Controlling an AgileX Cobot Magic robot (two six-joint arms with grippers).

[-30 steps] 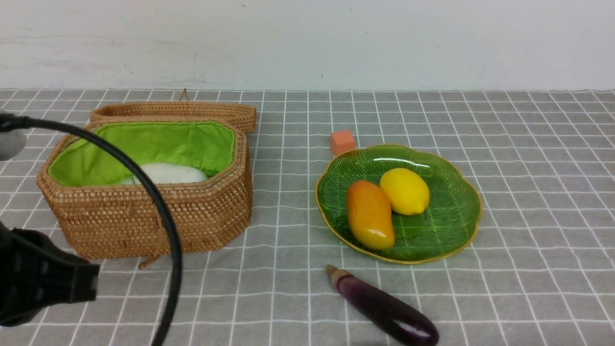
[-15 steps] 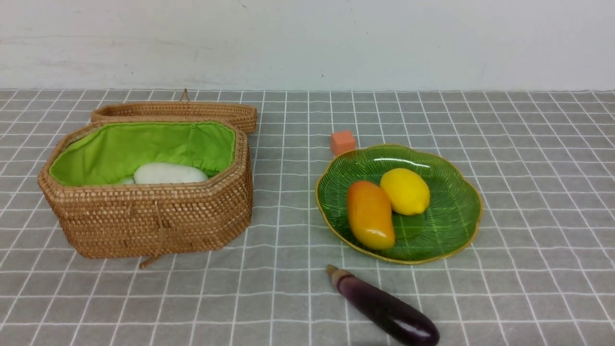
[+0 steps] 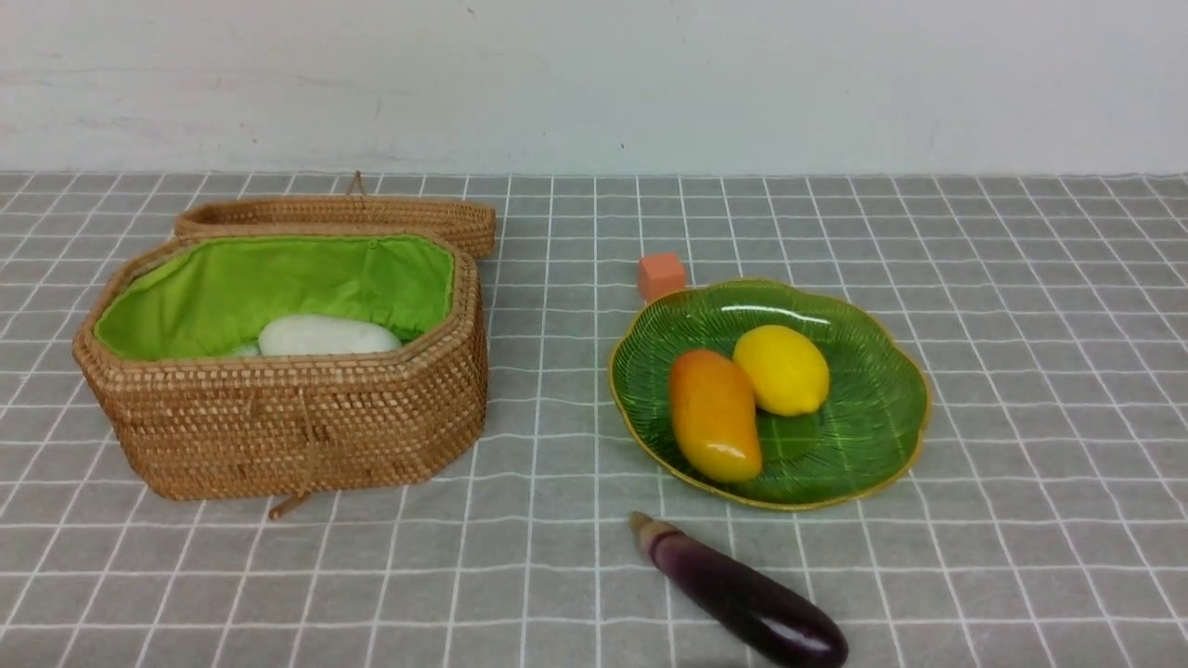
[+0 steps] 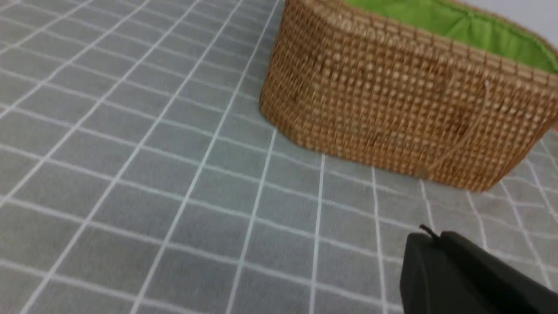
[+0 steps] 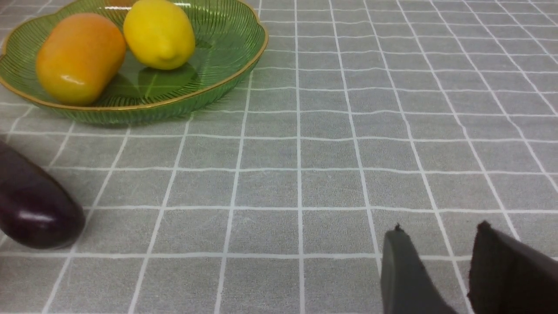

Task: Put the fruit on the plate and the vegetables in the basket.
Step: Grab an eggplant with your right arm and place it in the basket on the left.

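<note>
1. Step in hand, as judged: move the eggplant [image 3: 742, 594] to the basket [image 3: 297, 436]. It lies on the counter [image 3: 520, 575] just in front of the plate [image 3: 858, 441].
2. Grip mid-body, jaws across its long axis, since the glossy skin may slip or roll. Lift clear of the basket wall before lowering.
3. Right claw [image 5: 440, 231]: spread, empty, over bare counter near the eggplant.
4. Left claw [image 4: 429, 244]: pressed together, holding nothing, near the basket.
5. Mango [image 3: 713, 413] and lemon [image 3: 782, 368] sit on the plate, and the white radish [image 3: 325, 336] is in the basket.

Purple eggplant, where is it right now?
In the front view, the long dark purple eggplant lies on the grey checked tablecloth, right of centre, just nearer the robot than the ribbed green glass plate.
</note>
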